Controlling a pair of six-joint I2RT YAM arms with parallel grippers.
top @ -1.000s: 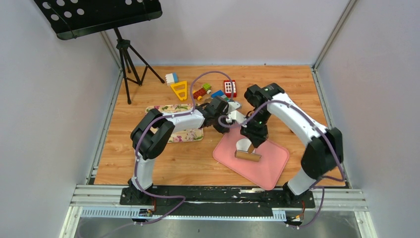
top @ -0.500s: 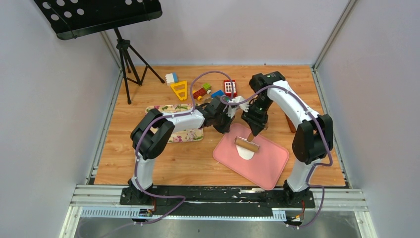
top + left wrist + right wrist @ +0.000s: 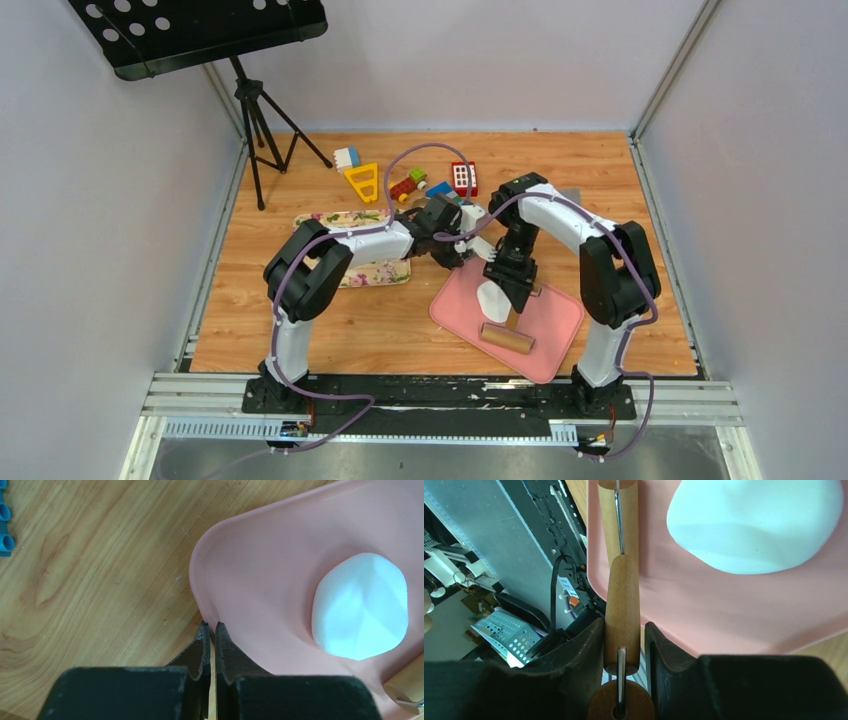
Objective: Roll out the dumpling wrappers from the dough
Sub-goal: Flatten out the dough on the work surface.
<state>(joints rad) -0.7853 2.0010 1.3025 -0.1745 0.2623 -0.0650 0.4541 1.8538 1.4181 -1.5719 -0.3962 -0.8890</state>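
Note:
The dough [image 3: 492, 298] is a flattened white lump on the pink mat [image 3: 555, 318]; it also shows as the dough [image 3: 360, 607] and the dough [image 3: 756, 522]. My right gripper [image 3: 516, 305] is shut on the wooden handle [image 3: 622, 605] of a small rolling pin, whose roller [image 3: 507, 340] lies on the mat just nearer than the dough. My left gripper [image 3: 476, 250] is shut on the mat's far-left edge [image 3: 202, 587], its jaws pinched together there. No dumpling wrappers are in view.
Toy blocks [image 3: 410, 182] lie scattered at the back of the wooden table. Floral boards [image 3: 350, 220] lie under the left arm. A tripod music stand [image 3: 255, 120] stands at the far left. A blue block [image 3: 4, 530] lies behind the mat.
The roller went from the mat's middle away over the dough, then came back across it to the near side. The left gripper has held the mat's edge throughout.

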